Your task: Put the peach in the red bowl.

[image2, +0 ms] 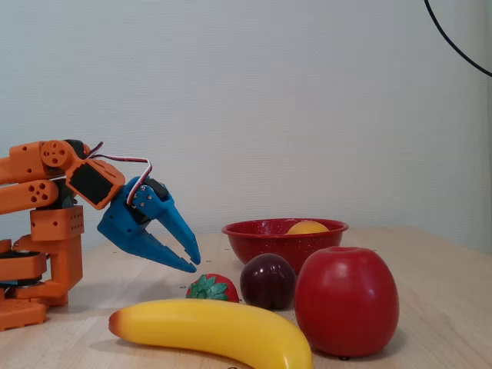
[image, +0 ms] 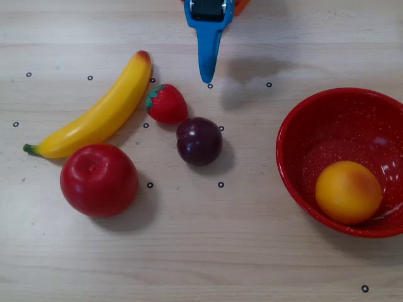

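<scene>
The peach (image: 348, 192) lies inside the red bowl (image: 284, 135) at the right of the overhead view, resting low against the bowl's near wall. In the fixed view only the peach's top (image2: 307, 227) shows above the bowl's rim (image2: 261, 237). My blue gripper (image: 208, 77) reaches in from the top edge of the overhead view, well left of the bowl and touching nothing. In the fixed view the gripper (image2: 193, 265) hangs just above the table with its jaws open and empty.
A banana (image: 101, 113), a strawberry (image: 167, 104), a dark plum (image: 199, 141) and a red apple (image: 99, 180) lie left of the bowl, the strawberry and plum closest to the gripper. The orange arm base (image2: 46, 231) stands at the fixed view's left.
</scene>
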You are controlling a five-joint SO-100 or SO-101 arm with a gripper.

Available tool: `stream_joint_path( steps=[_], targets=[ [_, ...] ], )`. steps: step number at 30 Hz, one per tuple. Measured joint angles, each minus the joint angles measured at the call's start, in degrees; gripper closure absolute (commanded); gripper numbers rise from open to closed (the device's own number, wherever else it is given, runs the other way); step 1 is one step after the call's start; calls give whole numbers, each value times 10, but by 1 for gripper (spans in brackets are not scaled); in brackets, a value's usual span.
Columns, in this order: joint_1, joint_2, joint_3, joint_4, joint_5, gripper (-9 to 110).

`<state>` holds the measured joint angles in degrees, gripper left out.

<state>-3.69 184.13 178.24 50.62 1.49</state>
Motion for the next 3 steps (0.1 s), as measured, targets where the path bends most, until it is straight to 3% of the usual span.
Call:
stream_joint_path(
  steps=[3],
  targets=[
    [0, 0, 0, 0, 0, 101]
  ],
)
